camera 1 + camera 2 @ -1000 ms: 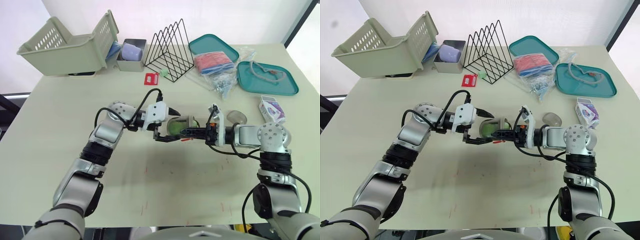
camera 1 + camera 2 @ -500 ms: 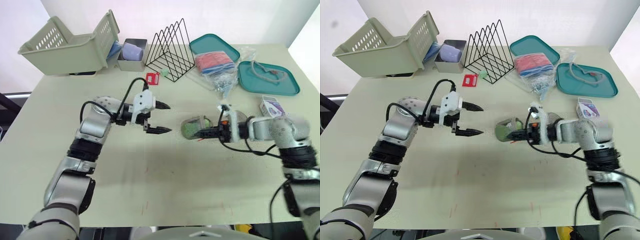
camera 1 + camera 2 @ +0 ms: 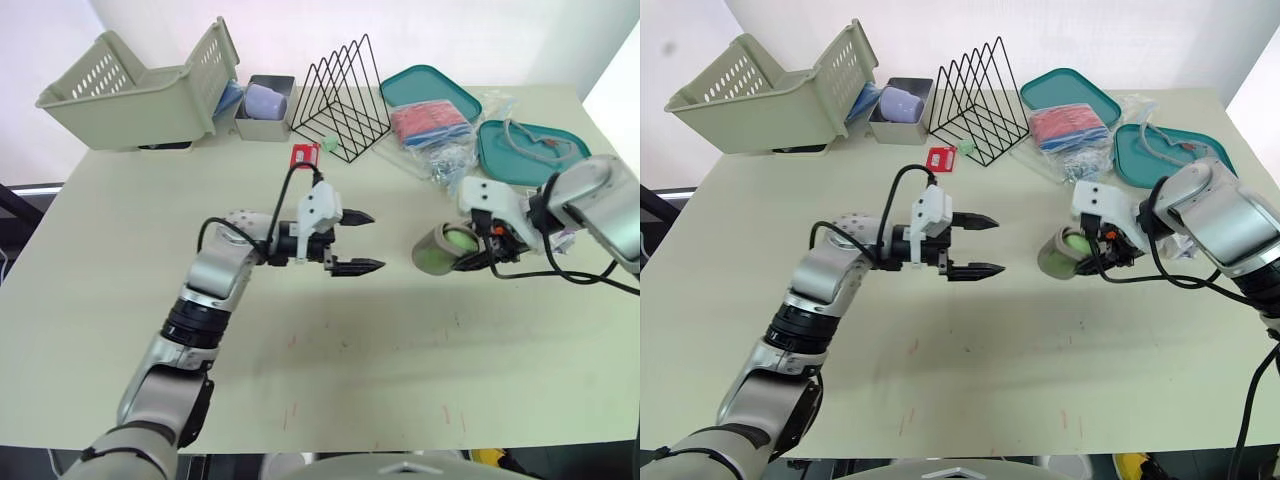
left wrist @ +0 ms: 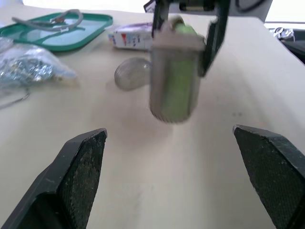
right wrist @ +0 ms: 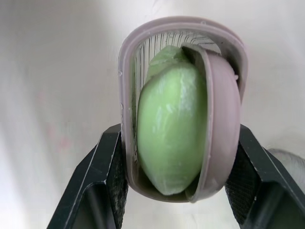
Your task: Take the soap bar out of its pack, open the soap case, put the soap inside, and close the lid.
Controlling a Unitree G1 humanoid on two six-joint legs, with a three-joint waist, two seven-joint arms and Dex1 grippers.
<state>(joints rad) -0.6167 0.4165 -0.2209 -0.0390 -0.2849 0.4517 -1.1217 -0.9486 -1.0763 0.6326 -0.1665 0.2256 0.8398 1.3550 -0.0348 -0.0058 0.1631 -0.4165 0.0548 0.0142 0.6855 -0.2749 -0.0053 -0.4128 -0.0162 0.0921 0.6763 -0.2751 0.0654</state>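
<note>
One soap case (image 5: 224, 109) is being clamped across its sides by the right gripper (image 5: 177, 133), above the table (image 3: 120, 250) near its right side, and one green soap bar (image 5: 167, 129) is sitting inside, partly covered by a curved grey wall of the case. The left gripper (image 3: 372, 241) is hovering with its fingers spread wide and nothing between them, well apart from the case. One purple-and-white soap pack (image 4: 127, 37) and one translucent oval shell (image 4: 129, 75) are lying beyond the case; two teal trays (image 3: 428, 90) (image 3: 500, 160) are lying farther back. The case is looking blurred in the left wrist view. A second earlier both grippers were meeting at the case nearer the table's middle.
</note>
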